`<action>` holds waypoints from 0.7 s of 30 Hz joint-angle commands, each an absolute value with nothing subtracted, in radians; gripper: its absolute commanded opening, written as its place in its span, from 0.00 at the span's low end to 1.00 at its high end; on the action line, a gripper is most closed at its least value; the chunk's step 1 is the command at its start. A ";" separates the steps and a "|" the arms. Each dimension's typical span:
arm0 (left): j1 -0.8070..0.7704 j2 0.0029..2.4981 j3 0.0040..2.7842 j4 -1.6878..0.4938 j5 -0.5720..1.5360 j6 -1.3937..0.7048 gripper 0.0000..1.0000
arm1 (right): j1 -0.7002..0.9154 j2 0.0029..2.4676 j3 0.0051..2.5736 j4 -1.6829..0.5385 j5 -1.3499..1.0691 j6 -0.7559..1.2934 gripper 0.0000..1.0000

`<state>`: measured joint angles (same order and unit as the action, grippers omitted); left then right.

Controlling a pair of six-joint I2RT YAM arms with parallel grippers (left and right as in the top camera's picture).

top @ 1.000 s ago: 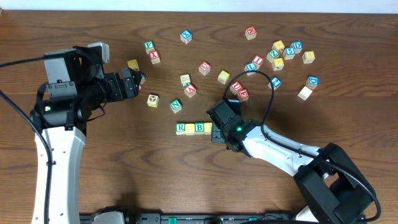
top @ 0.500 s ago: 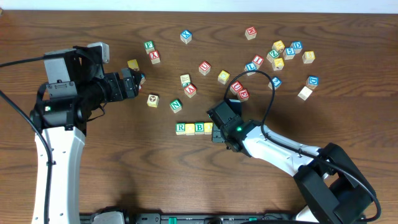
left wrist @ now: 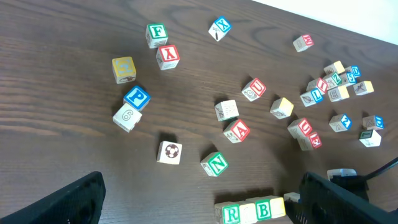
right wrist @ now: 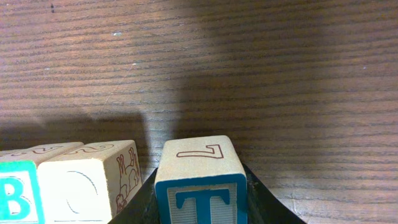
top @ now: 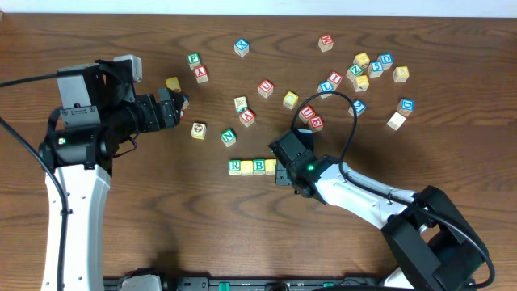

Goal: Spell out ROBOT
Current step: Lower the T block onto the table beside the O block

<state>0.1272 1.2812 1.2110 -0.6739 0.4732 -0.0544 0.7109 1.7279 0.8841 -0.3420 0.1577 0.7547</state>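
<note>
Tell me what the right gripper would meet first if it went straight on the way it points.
Most likely the table: the right gripper, closed on the T cube, points down at bare wood. The neighbouring cube stands beside that line, not in it. The T may already touch it.

Dark brown wood-grain tabletop; R cube and B cube have green letters, T cube a blue letter and border.

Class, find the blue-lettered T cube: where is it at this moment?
In the right wrist view, the T cube is at bottom centre, between the fingers of the right tool, just right of the yellow-faced cube that follows the B cube.
</note>
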 commanded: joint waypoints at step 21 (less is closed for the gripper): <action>0.131 1.281 1.235 -0.673 0.486 -0.045 0.98 | 0.714 1.740 0.881 -0.340 0.200 0.770 0.35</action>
<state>0.1272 1.2812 1.2110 -0.6739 0.4732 -0.0544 0.7109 1.7279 0.8841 -0.3416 0.1665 0.7582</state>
